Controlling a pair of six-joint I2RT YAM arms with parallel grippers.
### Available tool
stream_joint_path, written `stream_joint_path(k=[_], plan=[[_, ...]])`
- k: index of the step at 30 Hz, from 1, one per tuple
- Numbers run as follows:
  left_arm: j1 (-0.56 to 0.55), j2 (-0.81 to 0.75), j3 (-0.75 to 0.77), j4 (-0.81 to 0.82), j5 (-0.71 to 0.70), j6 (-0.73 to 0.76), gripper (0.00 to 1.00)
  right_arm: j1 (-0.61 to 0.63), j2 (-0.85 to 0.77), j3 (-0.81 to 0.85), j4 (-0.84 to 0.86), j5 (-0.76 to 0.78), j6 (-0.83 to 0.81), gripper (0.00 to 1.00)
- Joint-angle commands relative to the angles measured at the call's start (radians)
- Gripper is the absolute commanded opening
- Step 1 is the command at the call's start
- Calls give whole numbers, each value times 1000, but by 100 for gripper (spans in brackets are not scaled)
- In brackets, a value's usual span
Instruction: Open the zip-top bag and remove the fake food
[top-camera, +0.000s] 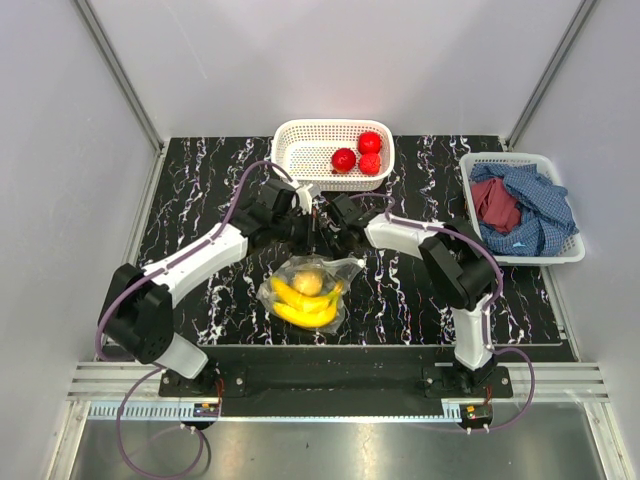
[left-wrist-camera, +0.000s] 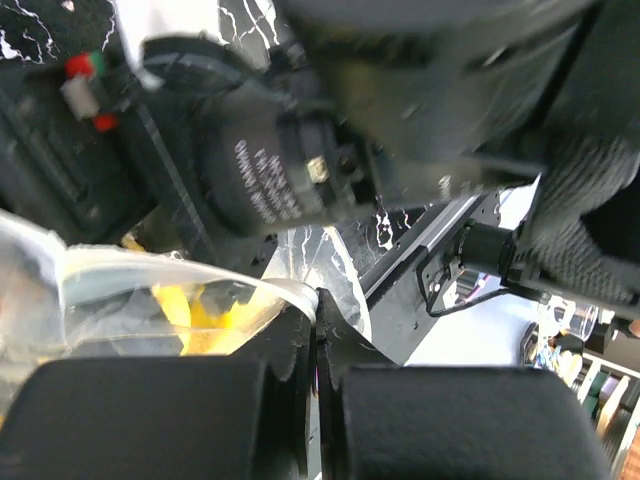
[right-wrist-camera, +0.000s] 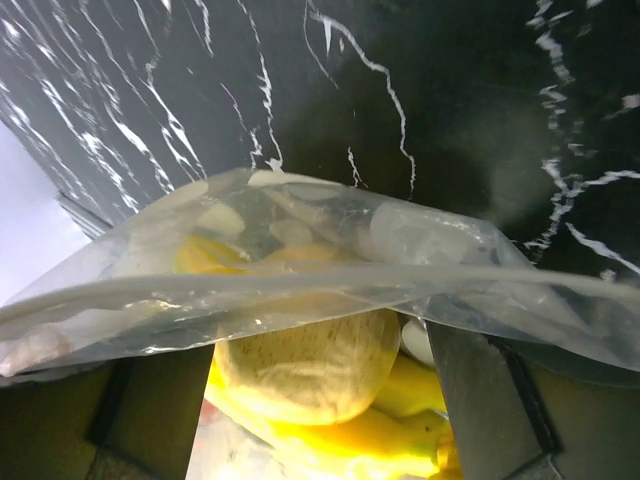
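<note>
The zip-top bag (top-camera: 340, 272) lies at the table's middle with a yellow banana bunch (top-camera: 305, 312) and a yellow-orange round fruit (top-camera: 307, 282) inside. Three red round fruits (top-camera: 358, 158) lie in the white mesh basket (top-camera: 290, 150) behind. My left gripper (top-camera: 303, 222) and right gripper (top-camera: 330, 222) meet over the bag's far edge. In the left wrist view the left gripper (left-wrist-camera: 318, 310) is shut on the bag's film (left-wrist-camera: 130, 290). In the right wrist view the right gripper (right-wrist-camera: 315, 340) is wide open, the bag's rim (right-wrist-camera: 300, 285) across its fingertips, with the round fruit (right-wrist-camera: 310, 370) and bananas (right-wrist-camera: 360, 440) between its fingers.
A second white basket (top-camera: 560, 255) with blue and red cloths (top-camera: 520, 205) stands at the right edge. White walls enclose the black marbled table (top-camera: 200, 190). The right arm's black body (left-wrist-camera: 300, 170) fills the top of the left wrist view.
</note>
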Motion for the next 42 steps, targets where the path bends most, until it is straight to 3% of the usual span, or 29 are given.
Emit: stream_joint_path(k=[1, 8, 15, 19, 27, 30, 42], plan=[[-3, 5, -1, 63, 53, 30, 0, 21, 32, 47, -27, 1, -43, 85], [36, 7, 13, 49, 74, 29, 0, 21, -40, 67, -39, -14, -116, 46], [67, -52, -8, 19, 66, 46, 0, 21, -125, 73, -64, 49, -154, 27], [98, -81, -36, 12, 60, 38, 0, 21, -161, 95, -95, 63, -197, 25], [124, -131, -66, -54, 88, 93, 0, 20, -229, 164, -187, 242, -349, 22], [124, -153, -89, -54, 88, 93, 0, 20, -240, 190, -181, 247, -392, 14], [135, -151, -53, -136, 63, 158, 0, 15, -379, 193, -204, 309, -467, 16]])
